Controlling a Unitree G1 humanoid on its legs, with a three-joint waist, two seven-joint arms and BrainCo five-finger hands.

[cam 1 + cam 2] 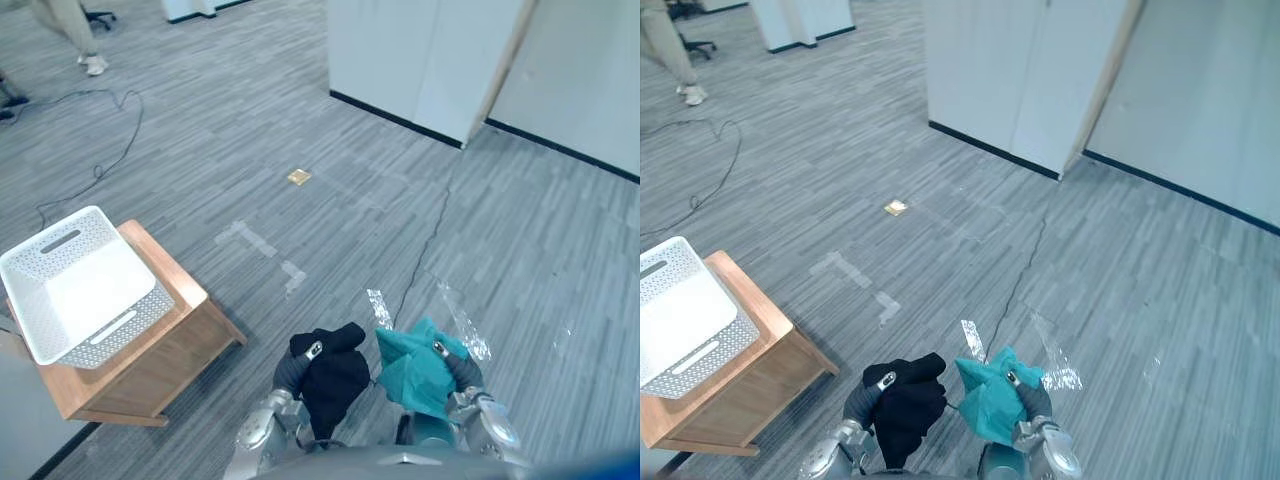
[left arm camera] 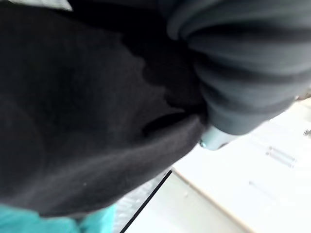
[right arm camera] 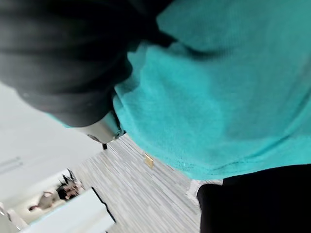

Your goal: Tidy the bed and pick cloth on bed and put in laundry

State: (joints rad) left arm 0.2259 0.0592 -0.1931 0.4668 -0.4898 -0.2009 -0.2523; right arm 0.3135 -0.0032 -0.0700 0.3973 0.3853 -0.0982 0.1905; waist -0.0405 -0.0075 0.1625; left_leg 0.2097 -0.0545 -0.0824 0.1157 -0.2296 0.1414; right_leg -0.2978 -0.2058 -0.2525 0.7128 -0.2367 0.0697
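Crumpled black cloth (image 1: 338,385) drapes over our left hand (image 1: 289,372), and bunched teal cloth (image 1: 412,372) covers our right hand (image 1: 463,374). Both hands are raised side by side, cloths nearly touching. Each hand grips its cloth with closed fingers. Farther left, a white basket (image 1: 152,306) sits on a wooden table (image 1: 150,375).

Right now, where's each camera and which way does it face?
Left eye view: head, looking down at floor, white basket on wooden table; left hand and right hand low in frame.
Right eye view: same, slightly rightward.
Left wrist view: left wrist, close against black cloth; ribbed cover shows.
Right wrist view: right wrist, close against teal cloth; ribbed cover shows.
Shared: both cloths in all four.
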